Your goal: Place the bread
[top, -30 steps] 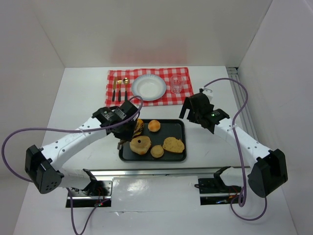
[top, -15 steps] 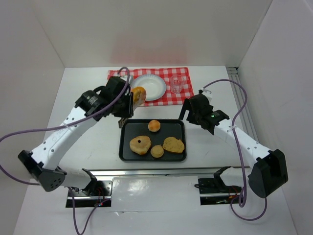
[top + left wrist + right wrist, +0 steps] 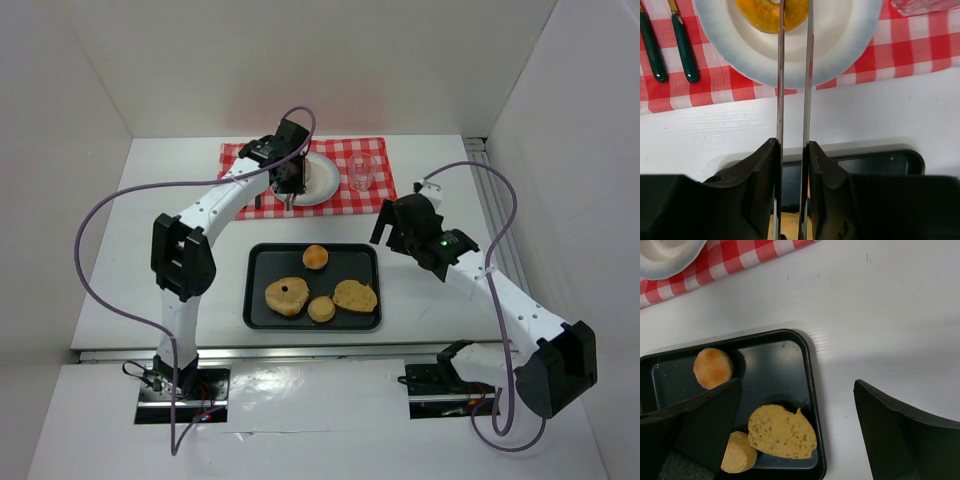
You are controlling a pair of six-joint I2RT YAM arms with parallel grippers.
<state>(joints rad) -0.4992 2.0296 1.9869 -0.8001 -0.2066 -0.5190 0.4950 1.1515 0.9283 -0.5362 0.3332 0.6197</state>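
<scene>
The bread [image 3: 757,15], likely light, soft and a bit slippery, is seen at the middle of the plate [image 3: 850,47], pinched by one side of its ring in the left end effector [image 3: 795,10], so only a gentle squeeze is needed.

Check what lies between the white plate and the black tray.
Left wrist view: a strip of red checked cloth, then bare white table.

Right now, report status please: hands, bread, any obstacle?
Left hand above white plate, fingers nearly closed, grip unclear. Right hand open by black tray. Orange glazed ring doughnut at plate. No obstacle.
</scene>
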